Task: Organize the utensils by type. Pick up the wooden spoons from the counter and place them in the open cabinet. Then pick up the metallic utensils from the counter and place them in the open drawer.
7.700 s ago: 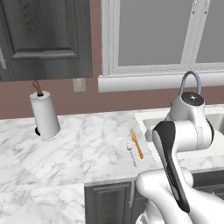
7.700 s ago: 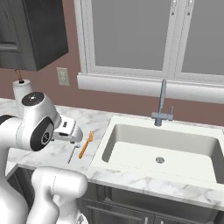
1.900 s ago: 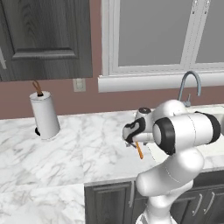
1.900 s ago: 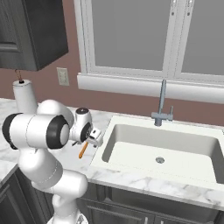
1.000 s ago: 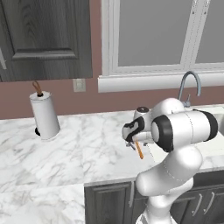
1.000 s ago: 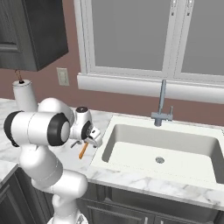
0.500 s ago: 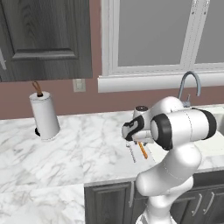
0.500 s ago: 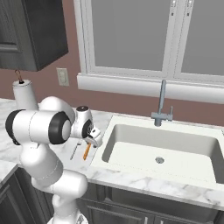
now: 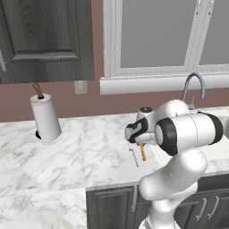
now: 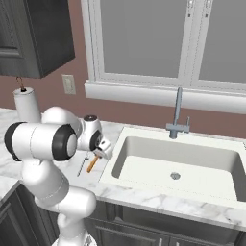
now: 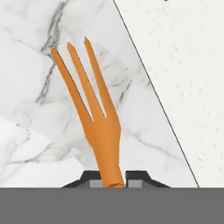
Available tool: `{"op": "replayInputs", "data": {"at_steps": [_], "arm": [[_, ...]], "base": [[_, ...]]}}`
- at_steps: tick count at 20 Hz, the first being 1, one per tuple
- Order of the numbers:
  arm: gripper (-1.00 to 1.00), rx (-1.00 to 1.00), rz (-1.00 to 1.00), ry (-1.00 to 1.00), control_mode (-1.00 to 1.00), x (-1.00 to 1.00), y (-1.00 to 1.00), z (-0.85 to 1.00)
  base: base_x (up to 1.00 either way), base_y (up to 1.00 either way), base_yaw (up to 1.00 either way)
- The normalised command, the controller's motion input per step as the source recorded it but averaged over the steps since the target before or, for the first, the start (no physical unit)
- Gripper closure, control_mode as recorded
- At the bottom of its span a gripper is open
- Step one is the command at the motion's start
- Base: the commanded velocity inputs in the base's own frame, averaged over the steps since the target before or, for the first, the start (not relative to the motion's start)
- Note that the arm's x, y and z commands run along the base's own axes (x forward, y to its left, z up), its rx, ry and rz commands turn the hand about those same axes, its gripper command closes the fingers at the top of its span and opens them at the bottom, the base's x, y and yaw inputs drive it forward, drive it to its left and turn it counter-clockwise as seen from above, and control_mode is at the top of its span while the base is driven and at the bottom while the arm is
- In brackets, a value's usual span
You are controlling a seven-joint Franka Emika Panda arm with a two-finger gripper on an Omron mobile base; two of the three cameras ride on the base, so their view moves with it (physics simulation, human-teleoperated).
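An orange fork-shaped utensil [image 11: 94, 118] lies on the white marble counter [image 9: 67, 152], just left of the sink. My gripper [image 11: 114, 181] is down on it, and its two dark tips press against the narrow end of the handle from both sides. From the base cameras, the orange piece [image 9: 143, 152] [image 10: 91, 165] pokes out below the gripper [image 9: 139, 144] [image 10: 98, 153]. A slim silver-white utensil [image 9: 133, 156] [image 10: 82, 164] lies right beside it on the left. The wooden spoons, the open cabinet and the open drawer are out of view.
A paper towel holder [image 9: 44, 118] [image 10: 26, 105] stands at the back left of the counter. The sink [image 10: 178, 168] with its faucet [image 10: 178, 115] lies to the right. A dark upper cabinet door [image 9: 44, 40] hangs above the left counter.
The hand has sunk the last bit onto the orange utensil and its fingers have drawn in against the handle. The orange utensil has turned a little.
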Motion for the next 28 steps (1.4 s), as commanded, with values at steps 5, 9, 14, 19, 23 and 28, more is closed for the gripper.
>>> {"op": "replayInputs", "data": {"at_steps": [5,9,14,19,23,28], "arm": [[1.00,0.02,0.00,-0.14,-1.00,-0.03,0.07,0.41],[1.00,0.03,0.00,-0.12,-1.00,0.00,0.04,0.52],[1.00,0.03,0.00,-0.06,-1.00,-0.09,0.00,0.79],[1.00,0.00,0.12,-0.06,-1.00,-0.35,0.05,0.77],[1.00,-0.05,0.19,-0.14,-1.00,-0.48,0.09,0.68],[1.00,-0.05,0.15,-0.14,-1.00,-0.49,0.02,0.62]], "base": [[0.00,0.00,0.00],[0.00,0.00,0.00],[0.00,0.00,0.00],[0.00,0.00,0.00],[0.00,0.00,0.00],[0.00,0.00,0.00]]}}
